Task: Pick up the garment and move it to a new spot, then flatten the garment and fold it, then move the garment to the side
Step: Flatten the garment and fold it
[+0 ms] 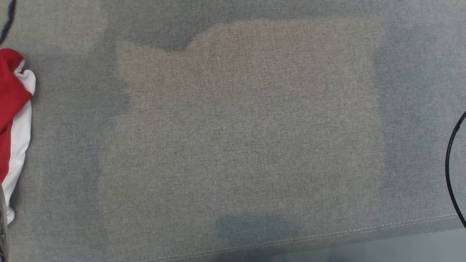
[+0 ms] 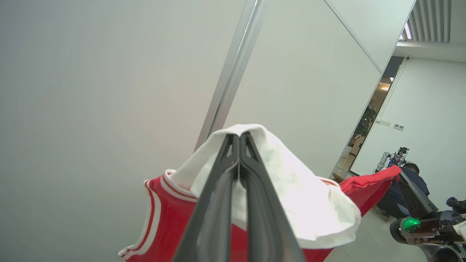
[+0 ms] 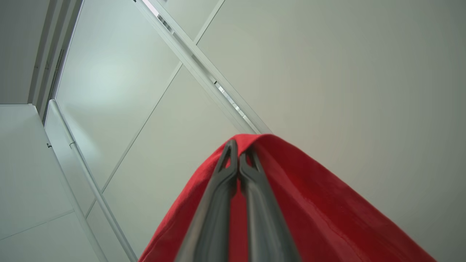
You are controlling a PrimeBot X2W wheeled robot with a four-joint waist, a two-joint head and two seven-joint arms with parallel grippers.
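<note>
- Head view: A wide gray cloth top (image 1: 233, 145) lies below, with a sewn line near its lower edge. Another garment (image 1: 12, 94), red and white, is at the far left edge. I cannot tell if it touches the gray top. A thin black cable (image 1: 449, 163) curves in at the right edge.
- Left wrist view: The left gripper (image 2: 238, 136) points up at a pale wall (image 2: 91, 91). Its two dark fingers are pressed tight together. They pinch the white part of the shirt, which folds over the tips like a little hood. The red part, with red and white stripes on its edge, hangs lower down on the left. One red corner stretches off to the right. A shiny metal strip (image 2: 233, 72) runs up the wall behind. Far off on the right is a person (image 2: 418, 182) in dark clothes.
- Right wrist view: The right gripper (image 3: 238, 145) also points up at the pale wall. Its fingers are squeezed together on a red fold of the shirt. The red cloth lies over the tips and falls down to both sides.
</note>
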